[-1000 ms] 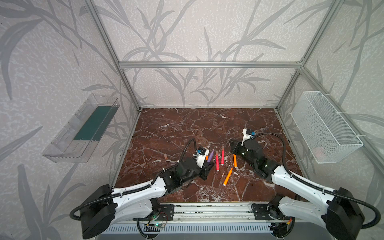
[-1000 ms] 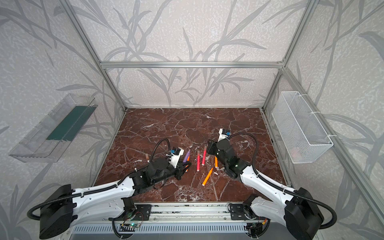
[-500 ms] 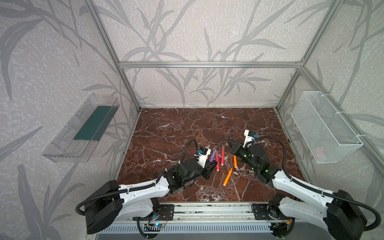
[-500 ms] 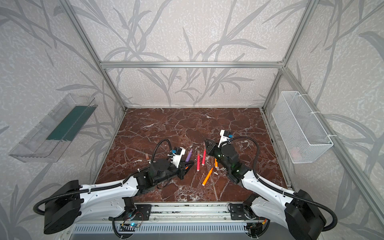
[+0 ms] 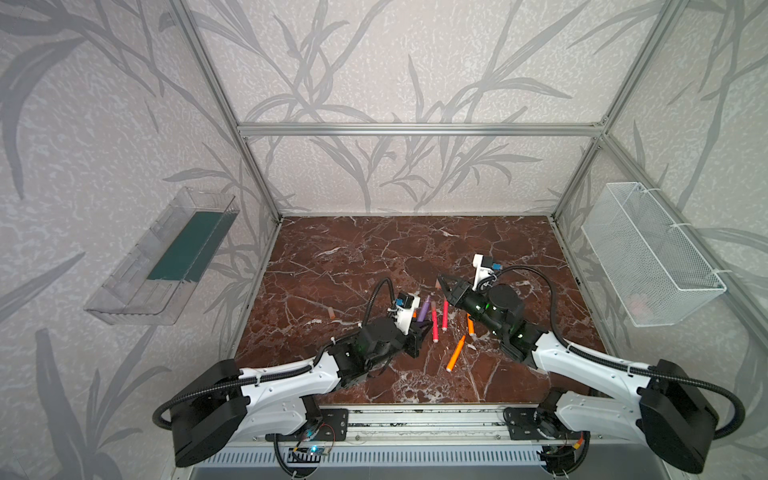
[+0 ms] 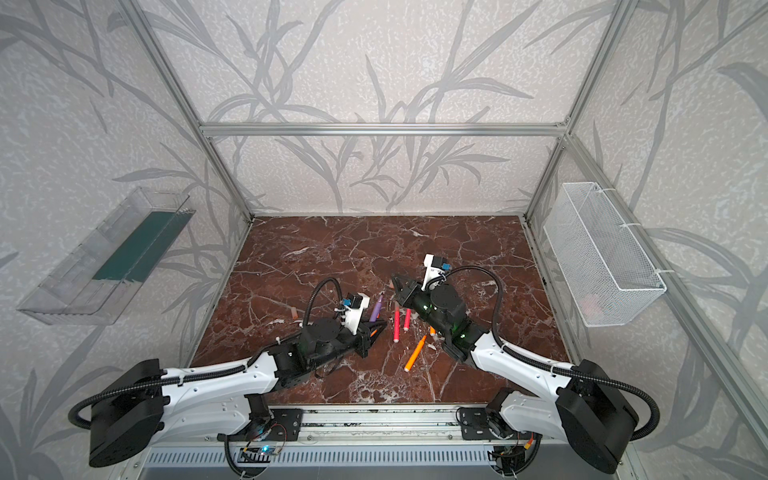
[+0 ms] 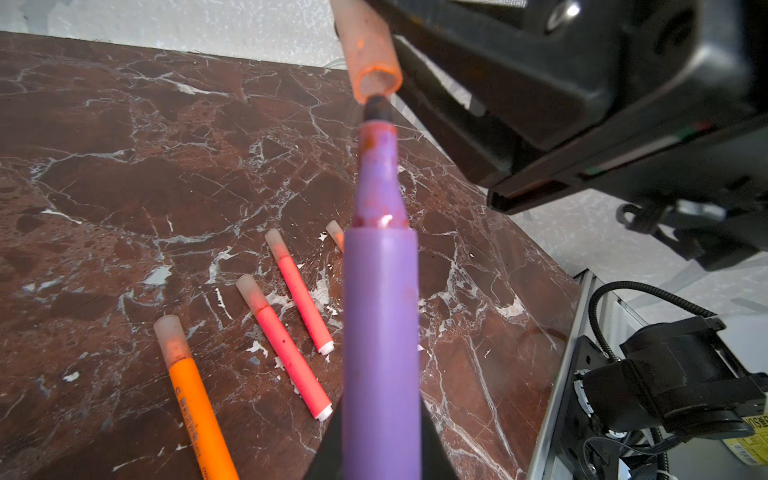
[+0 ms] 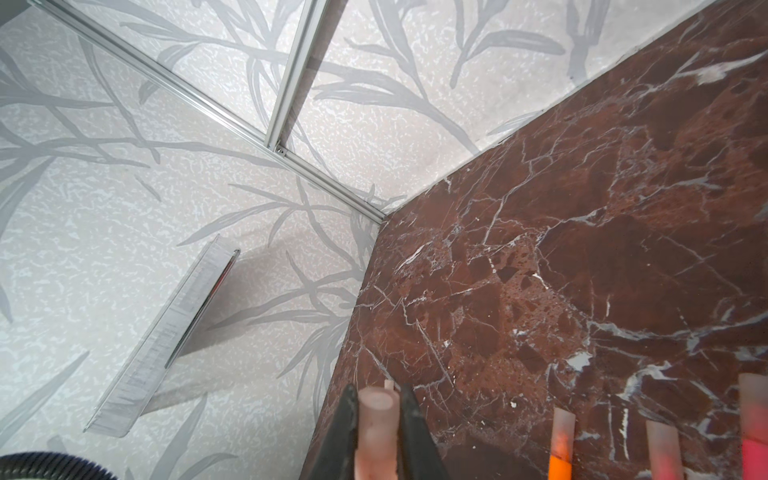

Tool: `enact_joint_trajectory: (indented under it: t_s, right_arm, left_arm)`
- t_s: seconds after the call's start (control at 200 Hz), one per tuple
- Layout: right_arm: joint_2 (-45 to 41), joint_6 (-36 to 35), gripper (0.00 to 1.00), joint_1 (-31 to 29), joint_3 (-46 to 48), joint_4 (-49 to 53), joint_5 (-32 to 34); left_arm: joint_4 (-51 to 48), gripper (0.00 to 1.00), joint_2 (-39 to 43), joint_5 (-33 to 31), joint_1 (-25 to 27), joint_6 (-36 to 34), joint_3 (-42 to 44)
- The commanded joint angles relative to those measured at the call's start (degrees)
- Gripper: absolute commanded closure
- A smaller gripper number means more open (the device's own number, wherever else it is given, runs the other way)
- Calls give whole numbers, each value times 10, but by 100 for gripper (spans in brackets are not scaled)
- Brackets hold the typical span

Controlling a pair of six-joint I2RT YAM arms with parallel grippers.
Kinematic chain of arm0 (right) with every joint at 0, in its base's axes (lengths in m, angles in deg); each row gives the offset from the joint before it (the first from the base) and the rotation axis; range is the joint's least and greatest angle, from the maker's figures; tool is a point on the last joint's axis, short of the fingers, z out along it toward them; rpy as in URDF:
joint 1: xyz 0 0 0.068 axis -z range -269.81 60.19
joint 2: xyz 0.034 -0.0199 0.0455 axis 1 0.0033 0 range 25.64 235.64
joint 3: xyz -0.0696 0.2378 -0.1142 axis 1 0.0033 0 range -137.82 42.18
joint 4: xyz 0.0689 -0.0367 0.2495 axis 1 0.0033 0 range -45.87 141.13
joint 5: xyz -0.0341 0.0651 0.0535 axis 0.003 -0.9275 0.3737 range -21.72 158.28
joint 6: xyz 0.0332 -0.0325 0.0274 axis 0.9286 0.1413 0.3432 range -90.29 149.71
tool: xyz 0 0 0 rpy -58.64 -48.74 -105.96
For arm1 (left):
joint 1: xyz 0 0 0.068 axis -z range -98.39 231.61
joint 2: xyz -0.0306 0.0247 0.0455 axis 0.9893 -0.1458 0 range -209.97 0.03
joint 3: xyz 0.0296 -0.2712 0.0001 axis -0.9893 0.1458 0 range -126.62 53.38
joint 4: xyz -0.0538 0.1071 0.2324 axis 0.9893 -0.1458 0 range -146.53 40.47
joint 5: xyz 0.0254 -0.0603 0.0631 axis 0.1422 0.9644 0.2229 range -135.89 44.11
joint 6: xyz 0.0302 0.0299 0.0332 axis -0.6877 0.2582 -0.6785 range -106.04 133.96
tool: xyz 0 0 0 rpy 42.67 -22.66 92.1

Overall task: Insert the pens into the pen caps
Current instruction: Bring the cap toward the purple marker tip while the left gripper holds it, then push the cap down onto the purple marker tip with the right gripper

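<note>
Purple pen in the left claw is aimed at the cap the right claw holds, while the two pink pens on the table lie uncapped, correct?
No: both pink pens on the table already wear caps, as the left wrist view shows. The rest holds: the left gripper aims the purple pen at the cap in the right gripper.

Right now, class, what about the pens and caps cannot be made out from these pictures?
purple pen: rear end cut off by the left wrist view's edge, between the jaws.
held cap: far end cut off there too; tip's depth unclear.
orange pen: partly hidden under the right arm in both top views.
loose cap: too small in both top views to see inside.
wire basket: pinkish contents blurred behind mesh in both top views.
</note>
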Motion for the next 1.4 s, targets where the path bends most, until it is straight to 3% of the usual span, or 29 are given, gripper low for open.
enact_joint_trajectory:
  t_s: [0.0, 0.81, 1.395]
  right_arm:
    - [-6, -5, 100, -12, -14, -25, 3]
    - [11, -34, 100, -38, -33, -18, 54]
    - [35, -28, 100, -57, -22, -33, 46]
  left_arm:
    - [-6, 100, -5, -22, 2, 9, -10]
    - [-1, 100, -7, -13, 2, 15, -8]
    - [-10, 100, 8, -27, 1, 15, -6]
